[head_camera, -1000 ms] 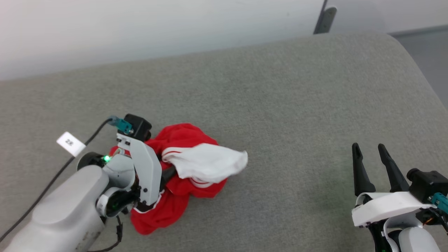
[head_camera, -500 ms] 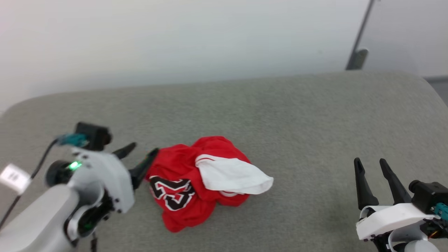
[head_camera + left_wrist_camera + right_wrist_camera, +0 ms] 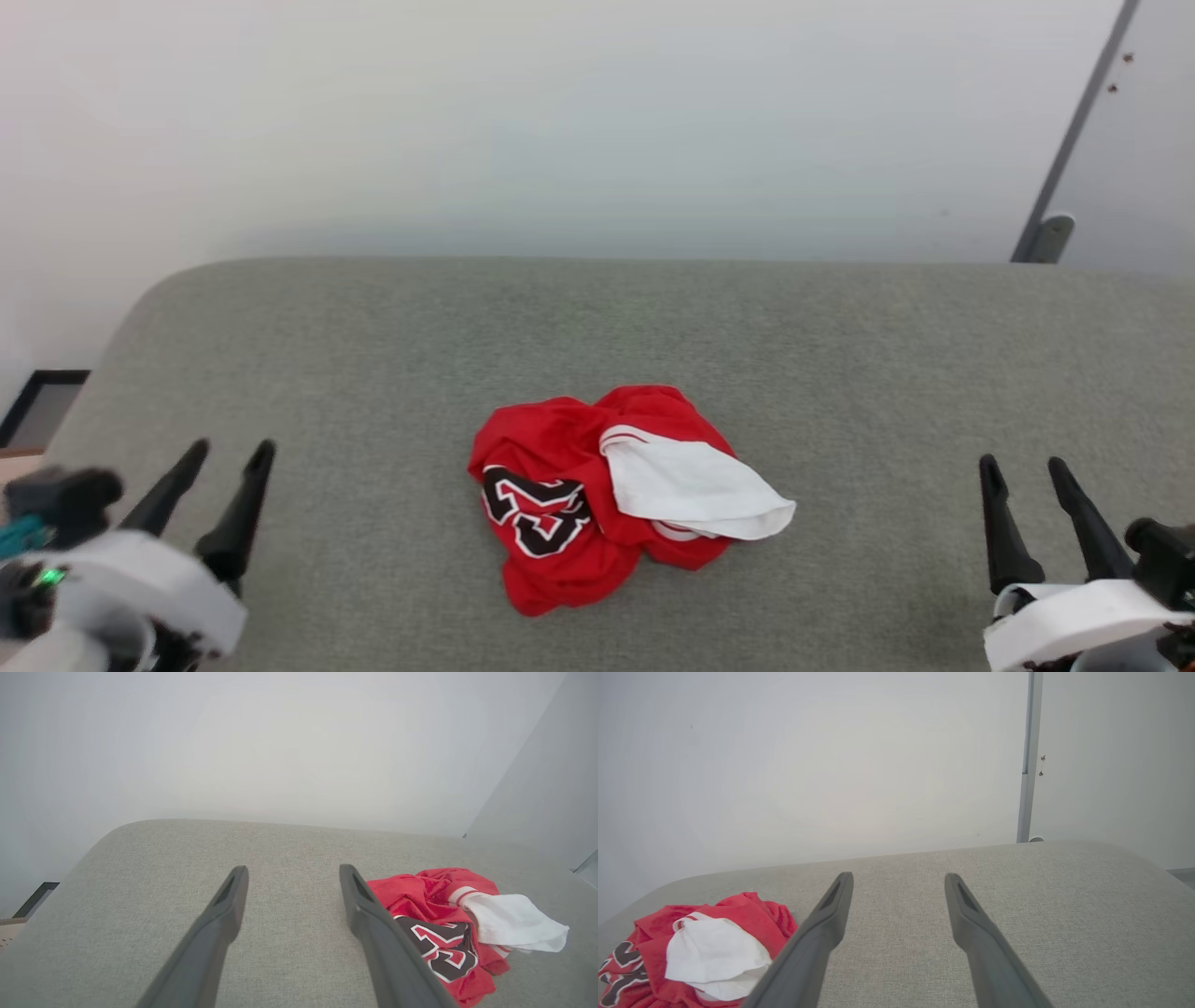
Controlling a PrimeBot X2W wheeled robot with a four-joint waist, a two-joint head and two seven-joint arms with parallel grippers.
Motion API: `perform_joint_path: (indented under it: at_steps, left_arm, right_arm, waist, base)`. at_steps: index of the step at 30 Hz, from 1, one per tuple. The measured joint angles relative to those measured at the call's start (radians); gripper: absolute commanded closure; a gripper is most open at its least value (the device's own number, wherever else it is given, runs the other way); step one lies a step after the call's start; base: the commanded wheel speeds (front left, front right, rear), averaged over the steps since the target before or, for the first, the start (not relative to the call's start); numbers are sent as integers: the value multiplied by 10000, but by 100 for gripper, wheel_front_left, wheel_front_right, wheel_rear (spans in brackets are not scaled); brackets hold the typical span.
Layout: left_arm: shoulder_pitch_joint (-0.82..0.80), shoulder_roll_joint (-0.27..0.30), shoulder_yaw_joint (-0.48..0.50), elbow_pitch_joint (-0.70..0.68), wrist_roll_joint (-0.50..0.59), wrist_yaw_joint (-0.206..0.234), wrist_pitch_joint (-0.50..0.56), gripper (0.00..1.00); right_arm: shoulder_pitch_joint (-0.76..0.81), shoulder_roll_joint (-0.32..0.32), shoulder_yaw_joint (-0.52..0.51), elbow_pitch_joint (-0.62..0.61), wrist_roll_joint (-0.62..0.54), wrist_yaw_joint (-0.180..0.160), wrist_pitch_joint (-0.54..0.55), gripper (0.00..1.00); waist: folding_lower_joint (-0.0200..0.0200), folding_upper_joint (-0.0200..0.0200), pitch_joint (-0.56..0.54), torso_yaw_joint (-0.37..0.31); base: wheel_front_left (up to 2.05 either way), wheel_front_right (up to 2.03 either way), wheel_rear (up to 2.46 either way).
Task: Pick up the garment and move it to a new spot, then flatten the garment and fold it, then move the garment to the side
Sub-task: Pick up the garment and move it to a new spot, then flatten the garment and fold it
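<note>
The garment (image 3: 597, 490) lies crumpled in a heap on the grey table (image 3: 392, 364), near the middle toward the front. It is red, with a white sleeve on top at its right and black letters outlined white at its left. My left gripper (image 3: 229, 455) stands open at the lower left, well clear of the heap, nothing between its fingers. My right gripper (image 3: 1023, 464) stands open at the lower right, also apart from it. The left wrist view has the garment (image 3: 439, 914) to the right of the open fingers. In the right wrist view the garment (image 3: 705, 947) lies to the left.
A pale wall rises behind the table's far edge. At the back right a grey post (image 3: 1074, 140) stands against the wall. A dark frame (image 3: 37, 411) sits low beyond the table's rounded left corner.
My left gripper has drawn back from the garment to the lower left, open. The head camera has tilted up and shifted. The garment lies still; the right gripper is unchanged.
</note>
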Motion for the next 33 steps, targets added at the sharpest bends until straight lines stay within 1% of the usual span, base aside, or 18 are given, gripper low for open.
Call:
perform_joint_path:
  at_steps: [6,11,13,16,21,25,28,33]
  left_arm:
    - [1028,-50,909,171,67,-38,-359,0]
    - [1842,-518,2288,-96,520,27,-384,0]
    - [2260,-746,2801,-167,721,-19,-384,0]
    - [2687,-974,3365,-234,1016,-207,-384,0]
    - [2992,-1237,3814,-288,1352,-456,-384,0]
    - [3016,-1363,3960,-318,1530,-575,-384,0]
    - [3015,-1406,4010,-368,1618,-629,-385,0]
    - [3003,-1465,3940,-460,1639,-706,-380,0]
  right_arm:
    - [172,-58,-161,-48,-35,-2,-123,0]
    - [230,-35,-203,-73,-100,-2,-215,0]
    - [290,-10,-203,-90,-115,-2,-217,0]
    - [352,8,-186,-100,-127,-2,-224,0]
    - [352,8,-155,-150,-128,-2,-211,0]
    - [352,8,-23,-190,-102,-2,-130,0]
    - [352,0,219,-236,6,-2,6,0]
    - [292,-65,905,-291,267,-2,506,0]
  waist:
    - [0,0,-159,298]
    - [0,0,-220,415]
    - [0,0,-228,447]
    - [0,0,-223,486]
    - [0,0,-188,551]
    - [0,0,-173,626]
    - [0,0,-135,714]
    - [0,0,-23,953]
  base:
    - [0,0,0]
    - [0,0,0]
    - [0,0,0]
    - [0,0,0]
    - [0,0,0]
    - [0,0,0]
    - [0,0,0]
    - [0,0,0]
